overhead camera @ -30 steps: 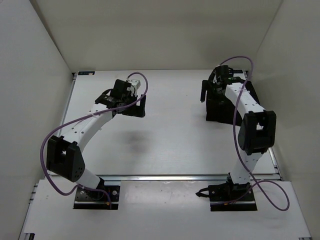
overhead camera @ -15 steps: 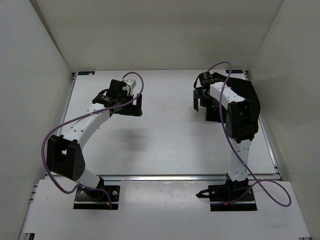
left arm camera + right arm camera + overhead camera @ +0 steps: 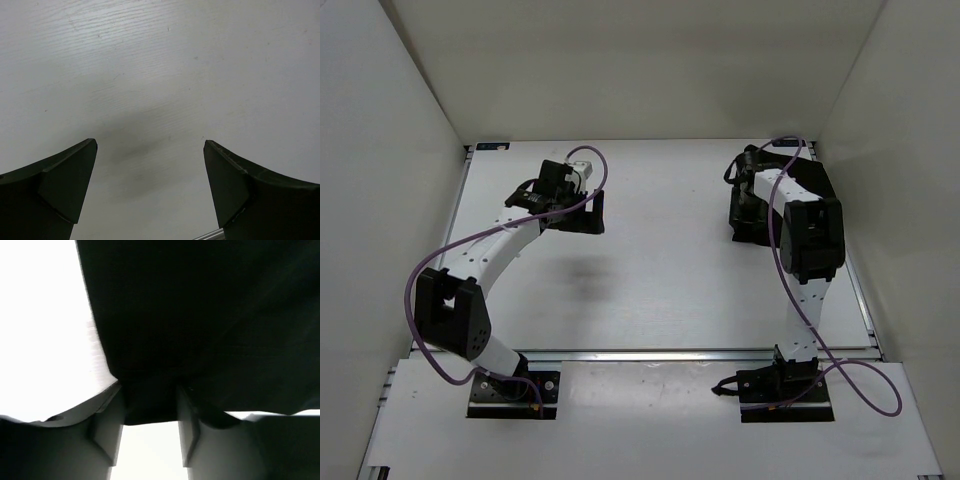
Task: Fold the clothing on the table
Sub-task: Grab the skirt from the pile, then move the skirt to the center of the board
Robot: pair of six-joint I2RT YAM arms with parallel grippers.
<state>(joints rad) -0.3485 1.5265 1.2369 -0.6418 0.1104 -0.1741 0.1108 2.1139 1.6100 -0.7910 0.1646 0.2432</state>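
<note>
Right wrist view: the right end effector [image 3: 149,392] is closing around a corner of the clothing [image 3: 200,315], plain matte black, spreading beyond its fingers. The left end effector [image 3: 150,150] hangs spread over the white surface [image 3: 175,60].

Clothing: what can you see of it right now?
The clothing is plain black, soft fabric with no marks, bunched in a compact heap at the far right of the table, under the right arm. One corner lies between the fingers of the right hand, which is still closing on it.
</note>
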